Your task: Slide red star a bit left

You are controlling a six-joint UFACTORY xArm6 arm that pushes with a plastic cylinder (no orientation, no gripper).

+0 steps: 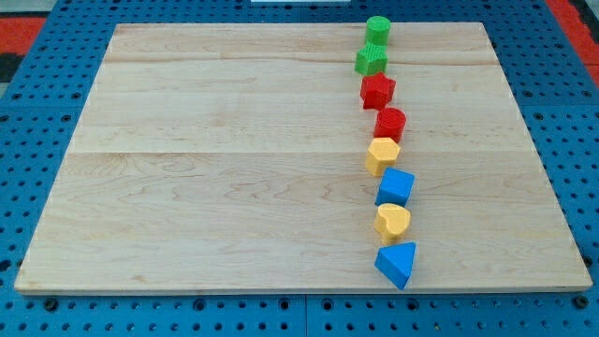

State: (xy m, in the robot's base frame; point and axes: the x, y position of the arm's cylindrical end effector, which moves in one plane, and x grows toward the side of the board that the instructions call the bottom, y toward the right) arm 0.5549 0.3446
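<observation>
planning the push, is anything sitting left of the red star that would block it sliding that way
Nothing visible does. The board to the view's left of the red star holds no blocks; the others line up above and below it. My tip is not in view.

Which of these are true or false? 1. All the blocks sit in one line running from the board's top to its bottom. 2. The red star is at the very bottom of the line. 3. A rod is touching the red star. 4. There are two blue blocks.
1. True: eight blocks form a rough column on the wooden board, right of centre.
2. False: the red star is third from the top, below the green star; the blue triangle is lowest.
3. False: my tip is not in view.
4. True: the blue cube and the blue triangle.
</observation>
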